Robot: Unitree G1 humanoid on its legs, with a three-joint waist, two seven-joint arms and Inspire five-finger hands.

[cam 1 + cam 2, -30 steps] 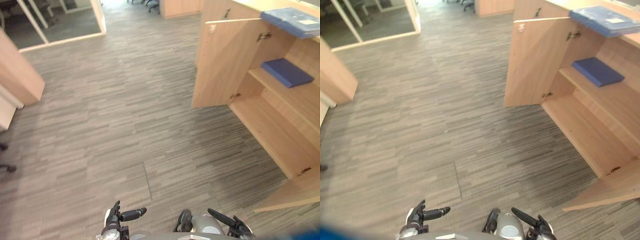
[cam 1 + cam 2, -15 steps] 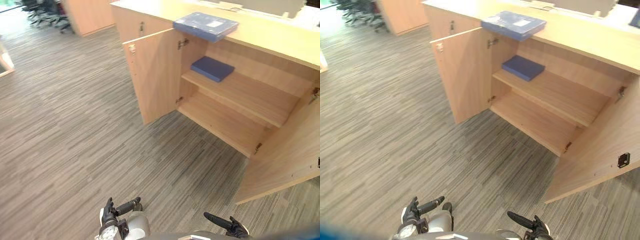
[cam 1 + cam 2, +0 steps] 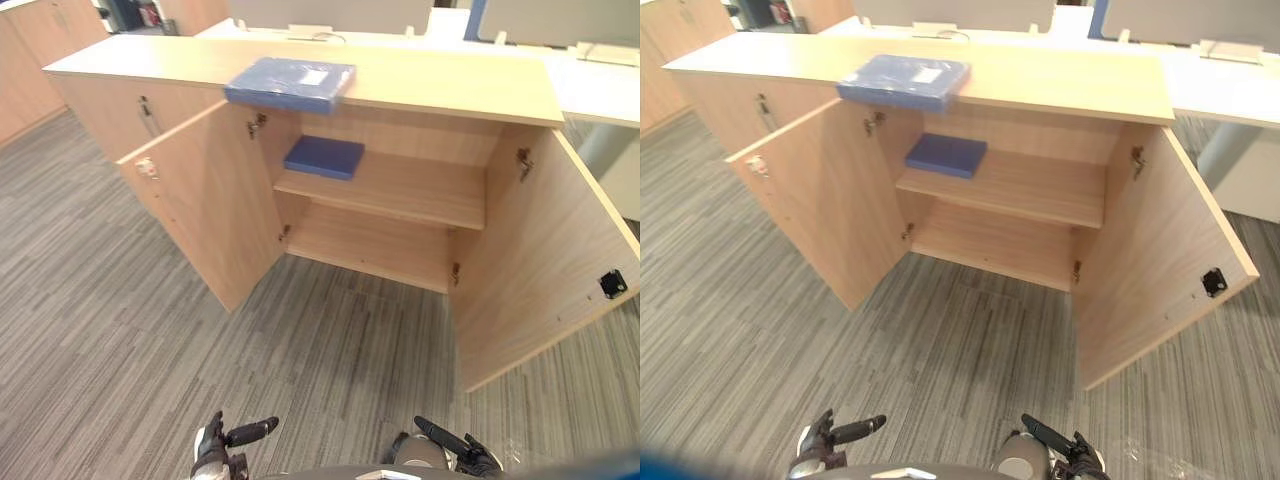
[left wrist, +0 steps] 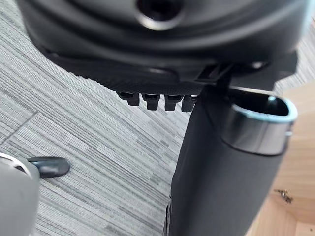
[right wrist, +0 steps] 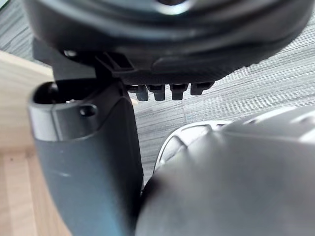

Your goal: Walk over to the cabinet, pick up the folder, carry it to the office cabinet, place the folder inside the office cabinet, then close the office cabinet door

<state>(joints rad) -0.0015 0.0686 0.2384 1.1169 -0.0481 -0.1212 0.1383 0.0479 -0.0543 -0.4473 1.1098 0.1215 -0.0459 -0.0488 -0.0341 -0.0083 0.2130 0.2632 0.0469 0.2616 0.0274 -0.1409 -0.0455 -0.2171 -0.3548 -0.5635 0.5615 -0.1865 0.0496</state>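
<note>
Two doors [image 3: 205, 205] stood wide open on the office cabinet [image 3: 450, 85] in the eye views, leaving its shelves ready to receive. The light-blue folder [image 3: 291, 83] lay flat on the cabinet top, untouched; a dark-blue book [image 3: 324, 157] occupied the upper shelf [image 3: 410, 190]. Left wrist view: the left hand [image 4: 147, 64] hung over carpet [image 4: 88, 132], fingers relaxed, holding nothing. Right wrist view: the right hand [image 5: 162, 54] was likewise slack and empty, judged free for pickup.

Bright, even indoor light. Pale glare on cabinet top [image 3: 440, 85] toward 12 o'clock. Soft shade beneath the shelf [image 3: 400, 190]; floor [image 3: 120, 330] evenly lit, shadows faint.
</note>
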